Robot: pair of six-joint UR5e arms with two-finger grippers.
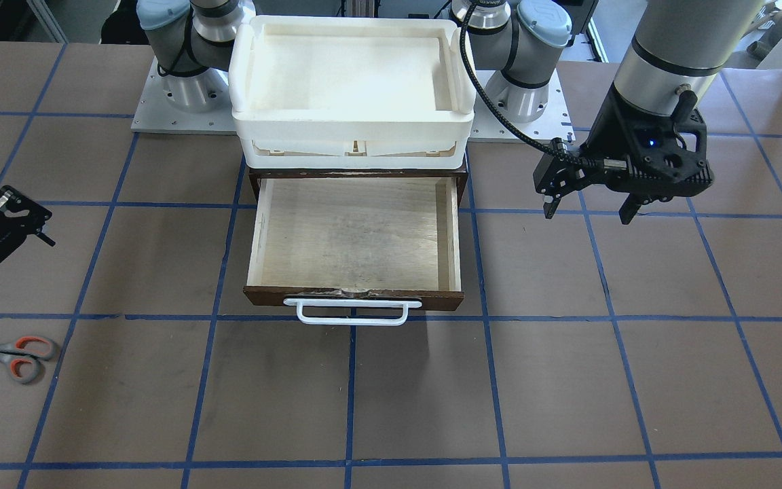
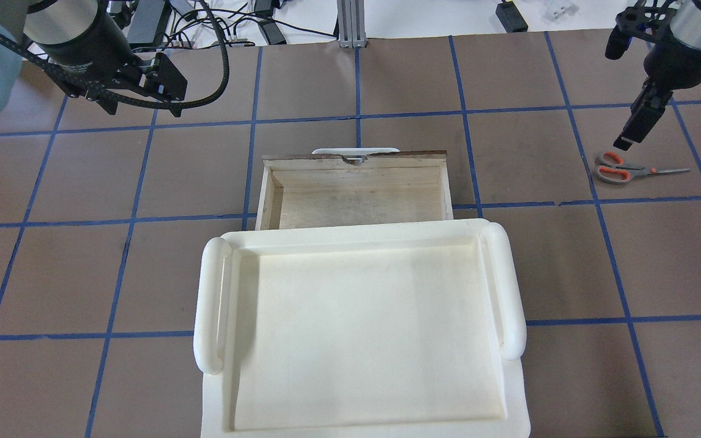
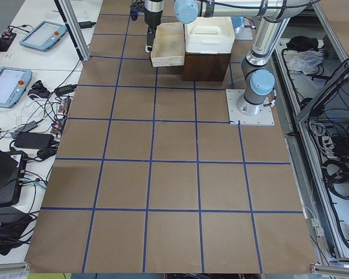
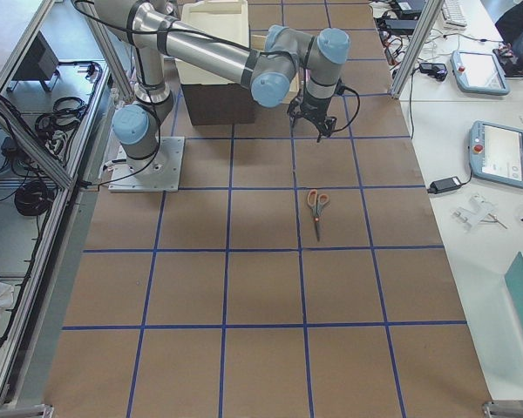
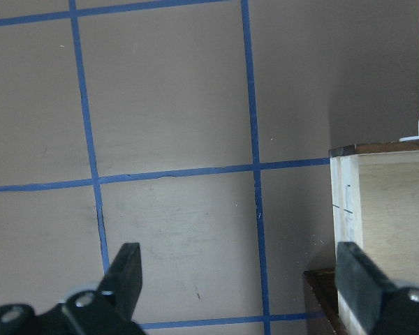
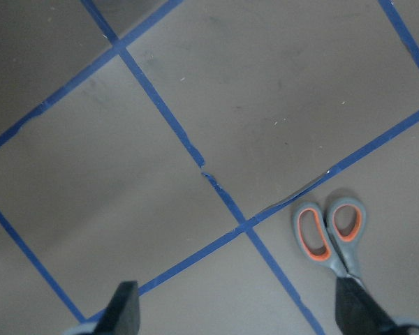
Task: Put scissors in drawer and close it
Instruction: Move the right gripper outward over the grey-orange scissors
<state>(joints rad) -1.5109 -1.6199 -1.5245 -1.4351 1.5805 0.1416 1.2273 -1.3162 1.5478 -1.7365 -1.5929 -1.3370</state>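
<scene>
Grey-and-orange scissors [image 1: 4, 351]: lying flat on the counter with blades together, on the robot's right. Well apart from the drawer; loops turned toward the drawer side, blades pointing away from it.
Brown paper counter [image 1: 567, 380]: marked in squares with blue tape; it carries everything listed here.
White bar handle [image 1: 337, 321]: fixed to the drawer's dark brown front panel, facing away from the robot.
Drawer [image 1: 354, 231]: pulled out of its dark brown cabinet, pale plywood floor in plain view. The scissors are outside it.
Left hand [image 1: 588, 212]: held above the counter beside the drawer on the robot's left, fingers spread apart and gripping nothing. The wrist view shows the drawer's corner just by one finger [image 5: 359, 276].
Right hand [image 6: 237, 300]: held above the counter well clear of the scissors, fingers spread apart and gripping nothing. Neither finger touches the blades.
White plastic tray [image 1: 350, 125]: resting on top of the cabinet, behind the open drawer.
Arm bases [image 1: 180, 88]: bolted to a metal plate, one on each side of the tray.
</scene>
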